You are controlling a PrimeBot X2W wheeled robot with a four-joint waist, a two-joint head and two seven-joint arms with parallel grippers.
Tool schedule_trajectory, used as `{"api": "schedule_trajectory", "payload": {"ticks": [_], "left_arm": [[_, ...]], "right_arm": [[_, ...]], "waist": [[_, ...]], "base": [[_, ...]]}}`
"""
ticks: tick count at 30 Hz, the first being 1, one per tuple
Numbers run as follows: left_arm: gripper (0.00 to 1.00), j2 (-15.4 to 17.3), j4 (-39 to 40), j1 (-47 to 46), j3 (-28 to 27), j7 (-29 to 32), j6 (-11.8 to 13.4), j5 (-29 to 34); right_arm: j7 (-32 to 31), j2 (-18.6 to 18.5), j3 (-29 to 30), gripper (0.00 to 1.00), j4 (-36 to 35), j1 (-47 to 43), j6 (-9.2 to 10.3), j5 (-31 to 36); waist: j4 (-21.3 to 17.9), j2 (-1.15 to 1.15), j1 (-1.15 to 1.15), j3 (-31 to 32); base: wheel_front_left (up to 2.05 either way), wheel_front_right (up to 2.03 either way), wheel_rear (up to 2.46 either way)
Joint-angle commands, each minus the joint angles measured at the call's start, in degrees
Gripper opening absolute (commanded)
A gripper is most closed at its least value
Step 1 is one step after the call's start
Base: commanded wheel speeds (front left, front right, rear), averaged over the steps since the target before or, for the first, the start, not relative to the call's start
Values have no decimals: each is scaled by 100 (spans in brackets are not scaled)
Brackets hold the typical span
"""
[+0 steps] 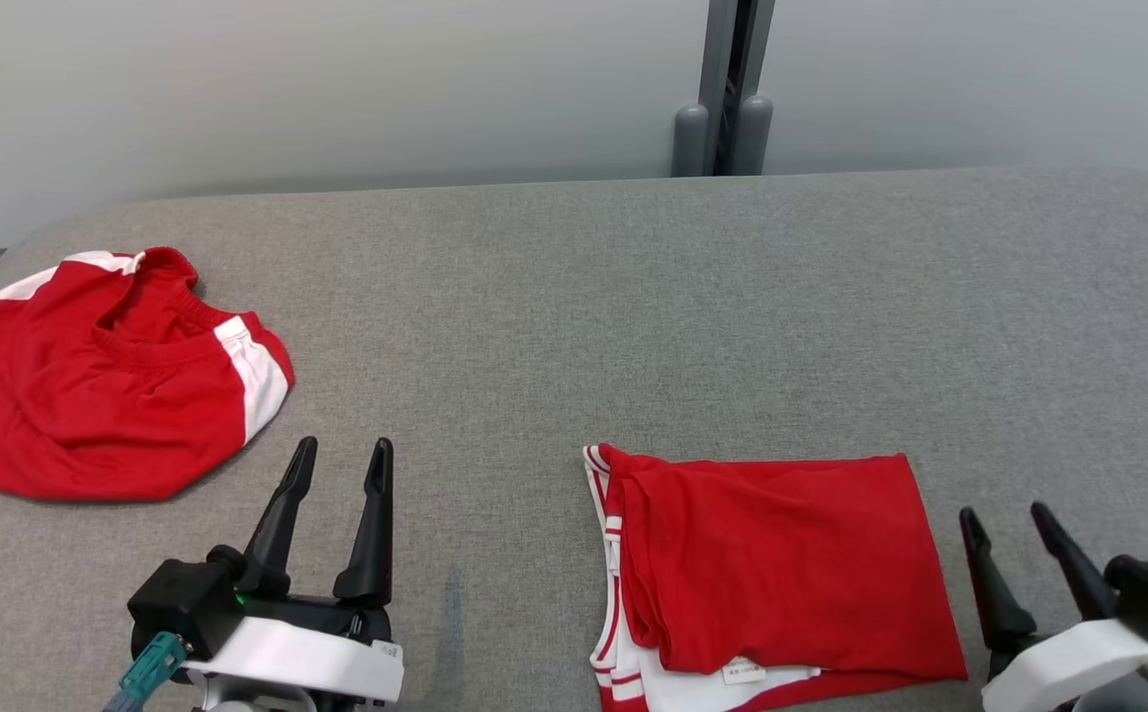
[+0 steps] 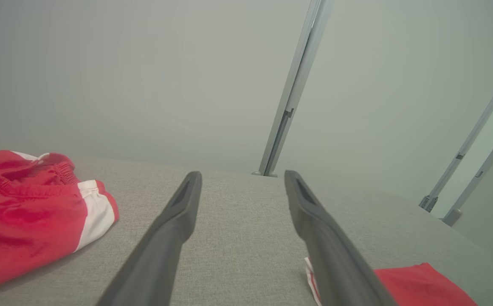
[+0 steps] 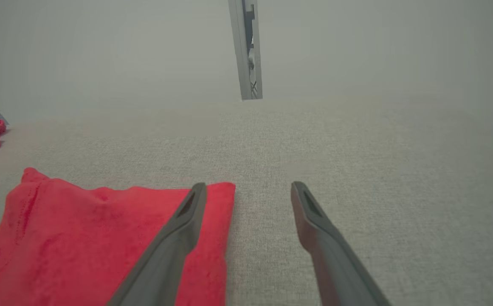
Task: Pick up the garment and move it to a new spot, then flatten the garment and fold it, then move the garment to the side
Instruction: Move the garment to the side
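A red garment with white trim lies folded into a rectangle near the front edge of the grey fabric table; it also shows in the left wrist view and the right wrist view. My right gripper stands open just right of it, touching nothing, with its left finger over the cloth's right edge in its own view. My left gripper is open and empty, well left of the folded garment. A second red and white garment lies crumpled at the table's left end.
A grey metal post stands behind the table against a pale wall. The crumpled garment lies left of my left fingers. Bare grey cloth stretches across the table's middle and right side.
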State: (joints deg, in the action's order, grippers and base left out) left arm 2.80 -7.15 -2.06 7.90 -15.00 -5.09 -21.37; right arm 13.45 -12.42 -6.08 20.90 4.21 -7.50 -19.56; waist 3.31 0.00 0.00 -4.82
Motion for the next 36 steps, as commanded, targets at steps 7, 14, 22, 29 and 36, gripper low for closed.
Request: {"api": "schedule_trajectory", "payload": {"ticks": [7,14,22,29,36], "left_arm": [[100,20,-20,-85,0,-17,-47,77],[100,21,-61,-176,46,-17,-81,101],[100,21,-101,-170,77,-17,-96,127],[100,20,-71,-173,33,-17,-104,153],[100,15,-52,-357,333,-16,-153,377]], "right_arm": [[-247,-143,-600,100,659,289,2,-752],[-396,-193,-940,100,1085,625,1,-1516],[-585,-356,-1532,88,1356,773,2,-2233],[-364,-570,-1817,0,1559,1005,3,-2297],[-337,-1119,-2069,0,1731,1571,3,-2047]], "waist": [[73,0,0,-157],[174,0,0,-236],[258,0,0,-236],[235,0,0,-250],[150,0,0,-531]], "base": [[0,0,0],[0,0,0],[0,0,0],[0,0,0],[0,0,0]]}}
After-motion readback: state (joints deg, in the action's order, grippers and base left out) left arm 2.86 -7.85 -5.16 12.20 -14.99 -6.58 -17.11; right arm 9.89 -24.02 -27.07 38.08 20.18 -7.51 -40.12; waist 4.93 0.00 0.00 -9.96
